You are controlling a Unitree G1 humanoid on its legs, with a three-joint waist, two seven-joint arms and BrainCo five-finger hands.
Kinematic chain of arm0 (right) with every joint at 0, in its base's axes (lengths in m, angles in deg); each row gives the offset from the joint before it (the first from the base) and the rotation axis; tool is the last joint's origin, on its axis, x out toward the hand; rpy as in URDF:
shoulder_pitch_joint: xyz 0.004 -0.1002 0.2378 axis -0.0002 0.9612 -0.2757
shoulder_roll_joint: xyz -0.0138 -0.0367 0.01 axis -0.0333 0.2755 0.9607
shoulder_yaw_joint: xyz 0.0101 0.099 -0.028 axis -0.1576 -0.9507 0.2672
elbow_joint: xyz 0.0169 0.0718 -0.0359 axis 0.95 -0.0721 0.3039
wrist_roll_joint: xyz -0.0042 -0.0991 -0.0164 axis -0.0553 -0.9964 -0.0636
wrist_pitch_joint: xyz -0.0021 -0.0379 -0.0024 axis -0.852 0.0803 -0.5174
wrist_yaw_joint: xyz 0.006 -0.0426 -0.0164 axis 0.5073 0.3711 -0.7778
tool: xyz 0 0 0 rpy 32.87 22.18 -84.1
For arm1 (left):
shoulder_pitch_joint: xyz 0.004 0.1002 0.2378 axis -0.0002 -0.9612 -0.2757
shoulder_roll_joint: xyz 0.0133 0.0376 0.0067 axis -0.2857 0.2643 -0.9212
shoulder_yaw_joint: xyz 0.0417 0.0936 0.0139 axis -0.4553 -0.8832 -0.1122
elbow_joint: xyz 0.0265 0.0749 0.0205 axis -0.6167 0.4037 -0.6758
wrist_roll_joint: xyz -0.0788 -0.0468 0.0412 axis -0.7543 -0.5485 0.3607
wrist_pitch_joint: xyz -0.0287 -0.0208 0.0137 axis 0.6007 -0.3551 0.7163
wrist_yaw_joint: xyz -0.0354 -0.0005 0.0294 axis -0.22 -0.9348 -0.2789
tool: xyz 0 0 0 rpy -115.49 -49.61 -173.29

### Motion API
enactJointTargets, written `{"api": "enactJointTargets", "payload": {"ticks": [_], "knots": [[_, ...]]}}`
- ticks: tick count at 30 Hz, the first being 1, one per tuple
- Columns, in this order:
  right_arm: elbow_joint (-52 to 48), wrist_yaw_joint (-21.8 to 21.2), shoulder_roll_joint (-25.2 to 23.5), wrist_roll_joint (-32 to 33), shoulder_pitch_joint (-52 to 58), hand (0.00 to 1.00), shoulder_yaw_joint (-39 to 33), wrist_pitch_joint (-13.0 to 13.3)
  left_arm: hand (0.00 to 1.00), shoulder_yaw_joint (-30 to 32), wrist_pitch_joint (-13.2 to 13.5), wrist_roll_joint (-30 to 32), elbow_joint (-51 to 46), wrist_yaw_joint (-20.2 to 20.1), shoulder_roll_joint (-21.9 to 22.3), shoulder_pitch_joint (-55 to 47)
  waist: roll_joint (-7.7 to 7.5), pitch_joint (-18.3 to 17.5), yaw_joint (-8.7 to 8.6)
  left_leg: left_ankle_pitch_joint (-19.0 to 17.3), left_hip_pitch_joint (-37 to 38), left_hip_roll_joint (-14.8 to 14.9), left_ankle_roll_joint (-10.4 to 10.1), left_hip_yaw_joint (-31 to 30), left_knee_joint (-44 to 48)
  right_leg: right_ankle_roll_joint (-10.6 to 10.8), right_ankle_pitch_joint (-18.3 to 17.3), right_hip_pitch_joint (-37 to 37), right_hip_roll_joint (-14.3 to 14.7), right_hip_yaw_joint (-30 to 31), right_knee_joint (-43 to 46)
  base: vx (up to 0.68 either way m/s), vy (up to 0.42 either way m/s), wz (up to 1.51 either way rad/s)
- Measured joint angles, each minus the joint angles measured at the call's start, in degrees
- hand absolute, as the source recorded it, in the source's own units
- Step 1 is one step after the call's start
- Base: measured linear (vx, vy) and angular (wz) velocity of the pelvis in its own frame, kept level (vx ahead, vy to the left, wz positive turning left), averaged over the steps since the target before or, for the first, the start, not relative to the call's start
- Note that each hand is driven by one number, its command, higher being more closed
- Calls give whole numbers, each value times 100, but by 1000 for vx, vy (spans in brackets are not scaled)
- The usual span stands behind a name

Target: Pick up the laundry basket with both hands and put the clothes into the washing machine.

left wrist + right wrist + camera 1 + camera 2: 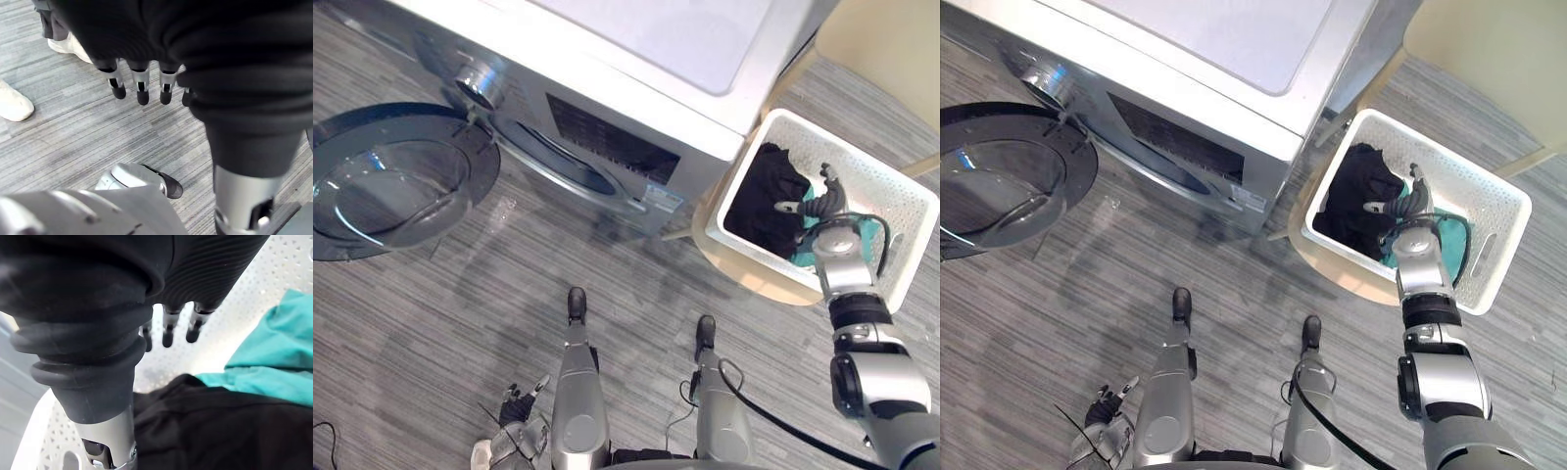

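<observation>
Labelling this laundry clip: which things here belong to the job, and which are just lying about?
Job: basket; black garment and teal garment in it; washing machine with open door; right robot hand over the basket; left robot hand, idle, low.
Lying about: tan stand under the basket; a person's white shoe; beige furniture beyond.
</observation>
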Motion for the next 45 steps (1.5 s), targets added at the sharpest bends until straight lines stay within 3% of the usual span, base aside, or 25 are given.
{"api": "enactJointTargets", "payload": {"ticks": [4,7,11,14,21,36,37,42,45], "knots": [[392,136,342,249,-609,0,27,-16,0,-170,33,-208,18,119,-58,73,-45,48,156,32,-489,80,3,-142,67,-8,126,-378,106,-25,-26,-74,-3,-1],[625,141,397,263,-757,0,89,-18,0,-180,34,-219,44,121,-97,74,-44,58,159,70,-592,117,40,-231,82,6,251,-395,160,-67,-101,-15,0,1],[1266,116,821,255,-1307,0,377,15,0,-270,161,-299,51,123,-96,159,-22,85,170,69,-1019,93,38,-398,189,-7,388,-595,170,-195,-220,-47,19,11],[1565,98,1004,256,-1619,0,467,48,0,-389,219,-380,49,129,-99,203,-2,158,291,108,-1239,77,74,-514,203,0,420,-679,177,-322,-322,-25,20,12],[2118,69,1115,245,-1824,0,763,189,0,-587,277,-439,157,236,-79,434,98,237,516,166,-1589,-24,123,-687,287,37,480,-796,128,-483,-435,11,33,9],[2118,-136,1149,591,-1628,0,921,388,0,-621,339,-556,199,277,-26,610,197,273,621,107,-1862,-121,134,-799,488,24,578,-892,80,-643,-503,0,39,2],[2189,-136,1169,583,-1633,100,904,418,0,-628,343,-558,199,280,-16,621,198,272,656,108,-1886,-123,136,-803,508,29,558,-908,80,-647,-500,-32,25,1],[2396,-162,1333,416,-1692,100,715,443,0,-666,384,-661,205,286,3,637,210,266,708,146,-2032,-192,139,-906,651,-86,21,-965,44,-783,-367,-20,7,10],[2637,-296,1436,307,-1674,100,711,428,0,-680,380,-662,295,283,4,637,308,212,746,160,-2027,-204,140,-938,672,-92,-85,-970,38,-808,-227,-7,23,8]]}}
